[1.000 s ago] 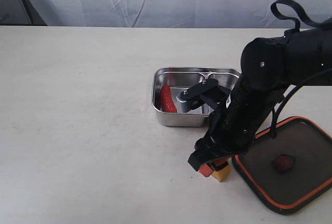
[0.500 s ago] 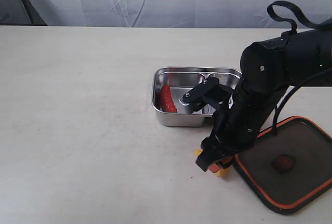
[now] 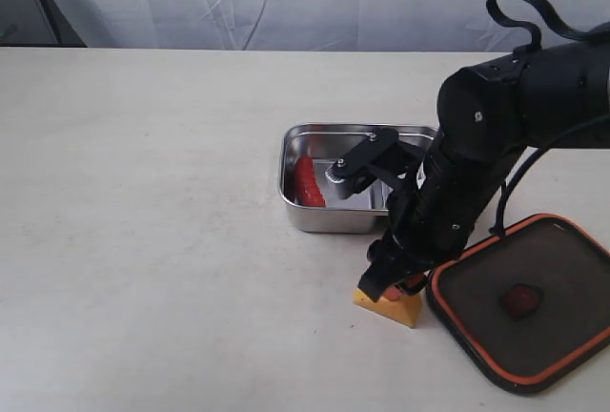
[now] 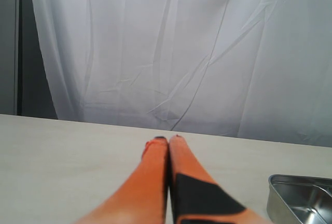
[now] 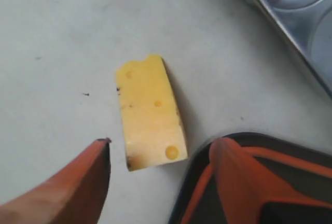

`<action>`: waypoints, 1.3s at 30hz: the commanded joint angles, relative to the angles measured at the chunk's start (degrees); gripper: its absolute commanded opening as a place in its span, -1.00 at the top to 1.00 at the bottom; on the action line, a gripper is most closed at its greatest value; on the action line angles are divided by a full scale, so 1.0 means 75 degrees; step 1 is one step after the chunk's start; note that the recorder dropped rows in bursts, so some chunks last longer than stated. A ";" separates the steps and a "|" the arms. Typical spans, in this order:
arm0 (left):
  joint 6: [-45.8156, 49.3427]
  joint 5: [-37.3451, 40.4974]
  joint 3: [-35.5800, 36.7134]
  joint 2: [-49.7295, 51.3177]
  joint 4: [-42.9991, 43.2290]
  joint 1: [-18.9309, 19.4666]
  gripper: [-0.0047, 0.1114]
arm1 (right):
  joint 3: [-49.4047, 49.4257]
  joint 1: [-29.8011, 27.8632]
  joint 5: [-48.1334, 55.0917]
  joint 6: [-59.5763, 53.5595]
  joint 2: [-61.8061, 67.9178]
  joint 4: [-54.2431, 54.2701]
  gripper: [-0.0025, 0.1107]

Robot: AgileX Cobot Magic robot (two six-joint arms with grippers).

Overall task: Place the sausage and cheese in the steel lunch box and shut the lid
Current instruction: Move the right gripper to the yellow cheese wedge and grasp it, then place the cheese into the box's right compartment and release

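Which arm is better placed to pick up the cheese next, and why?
The right. The right gripper is open directly over the cheese, one finger on each side, beside the lid. The left gripper is shut, faces the curtain, and does not appear in the exterior view.

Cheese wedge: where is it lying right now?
In the exterior view the cheese wedge lies on the table right of centre, beside the lid's left edge, in front of the steel lunch box.

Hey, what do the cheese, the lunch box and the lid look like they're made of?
The cheese: likely moulded plastic or foam, matte yellow with shallow dimples. The lunch box: polished steel, with mirror-like reflections. The lid: probably dark plastic, with an orange rubbery-looking rim.
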 commanded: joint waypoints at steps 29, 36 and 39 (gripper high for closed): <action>-0.0001 -0.0050 0.0006 -0.0025 -0.0057 -0.0045 0.91 | -0.0044 -0.0025 -0.0095 -0.0622 0.0911 0.0199 0.04; -0.0001 -0.0050 0.0006 -0.0025 -0.0057 -0.0045 0.91 | -0.0076 -0.0025 -0.0084 -0.0751 0.0874 0.0522 0.78; -0.0001 -0.0050 0.0006 -0.0025 -0.0057 -0.0045 0.91 | -0.0086 -0.0025 -0.0084 -0.0985 0.0751 0.0759 0.97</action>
